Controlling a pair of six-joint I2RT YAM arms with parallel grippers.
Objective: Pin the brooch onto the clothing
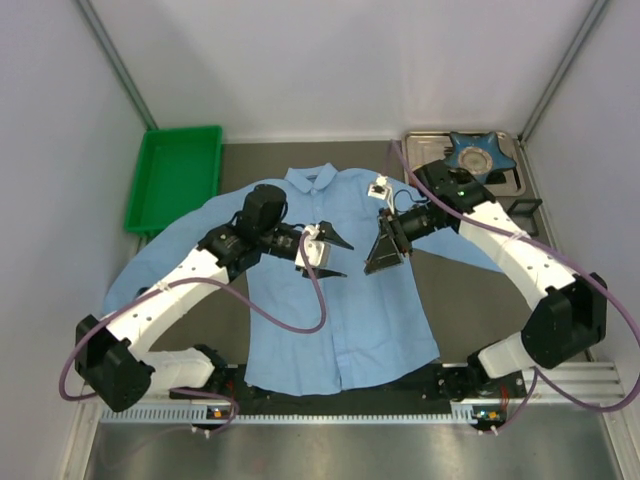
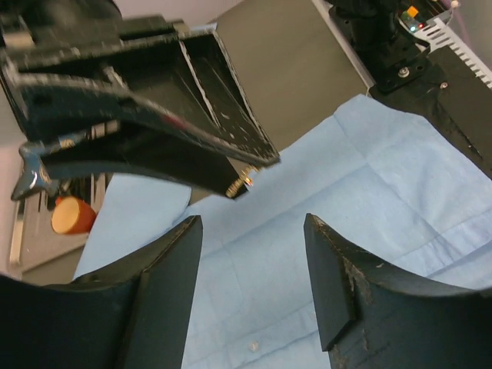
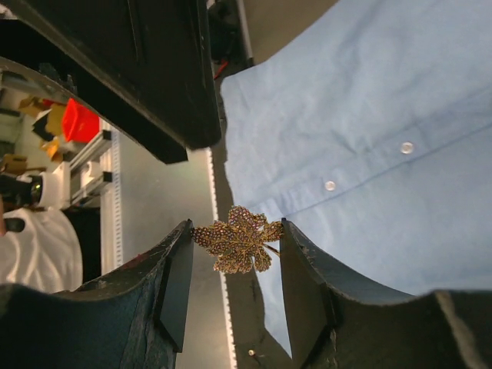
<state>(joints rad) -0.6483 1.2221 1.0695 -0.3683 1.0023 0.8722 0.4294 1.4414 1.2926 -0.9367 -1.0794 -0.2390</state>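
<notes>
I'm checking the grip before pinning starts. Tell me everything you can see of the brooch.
The brooch is a small ornament shaped like a leaf or flower, with lobed edges. It looks like gold-toned metal densely set with tiny beads or stones, and a thin pin shows at its lower right. It is pinched edge to edge between the fingers of the right gripper and held in the air. The edge of the light blue shirt lies behind it, apparently not touching. It looks intact.

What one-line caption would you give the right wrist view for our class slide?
Right claw grips a small gold brooch, with the light blue shirt spread out beyond it.
</notes>
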